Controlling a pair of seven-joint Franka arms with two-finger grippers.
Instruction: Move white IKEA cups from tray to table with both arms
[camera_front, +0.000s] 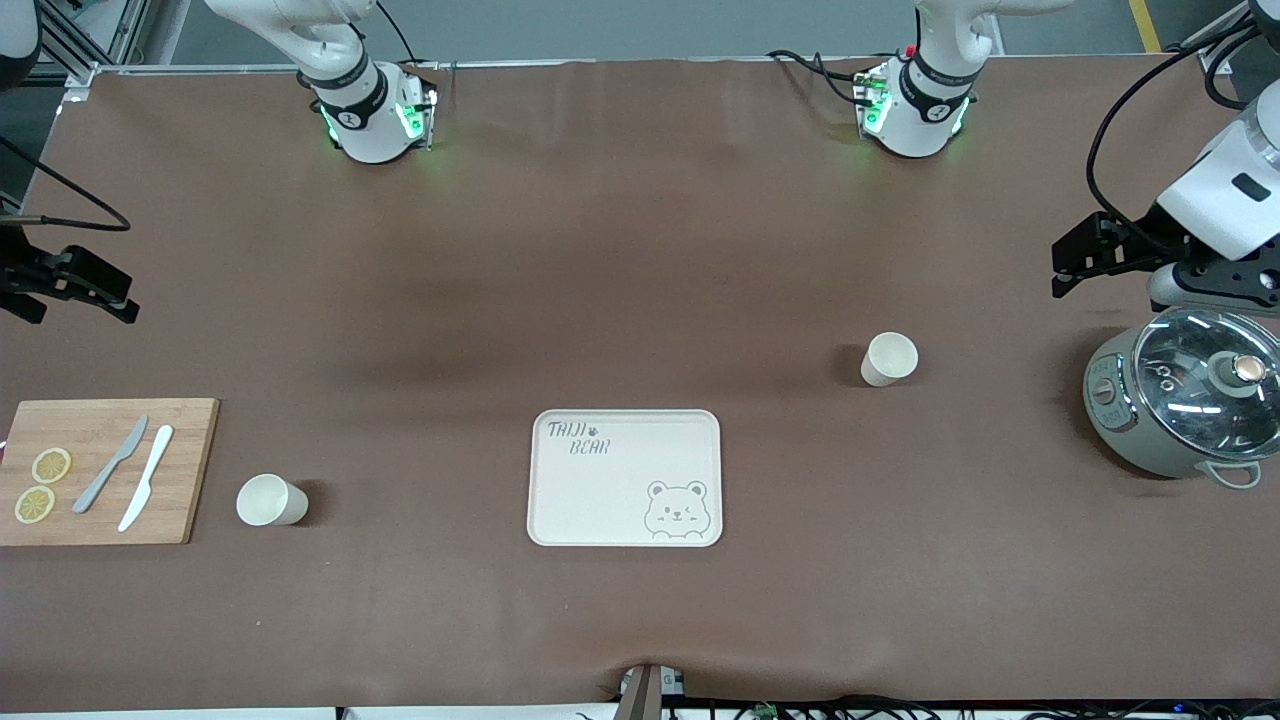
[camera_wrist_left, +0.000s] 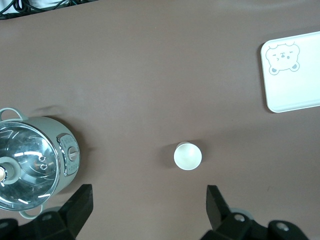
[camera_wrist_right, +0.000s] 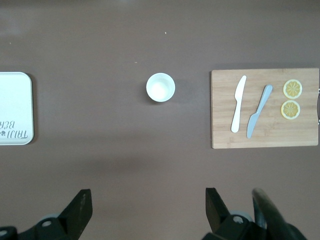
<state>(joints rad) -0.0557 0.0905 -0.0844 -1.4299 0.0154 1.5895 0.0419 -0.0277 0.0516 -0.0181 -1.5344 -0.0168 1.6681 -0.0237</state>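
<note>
Your left gripper (camera_wrist_left: 147, 210) hangs spread wide and empty above the bench (camera_front: 640, 250) beside the pot (camera_front: 1185, 405). Your right gripper (camera_wrist_right: 147, 210) is equally wide, holding nothing, at the other end near the board (camera_front: 105, 470). You have two cups: one cup (camera_front: 888, 358) near the pot, another cup (camera_front: 270, 500) just beside the board. One tray (camera_front: 560, 500) lies between them, bare. The board carries two knives and two lemon slices.

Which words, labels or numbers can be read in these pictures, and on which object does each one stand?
Two short lines of lettering: printed on the cream tray, in the corner diagonally across from its bear drawing; the words are too blurred to read surely.
Control panel on the grey cooking pot: its markings are too small to read.
The two white cups and the cutting board show no text.
</note>
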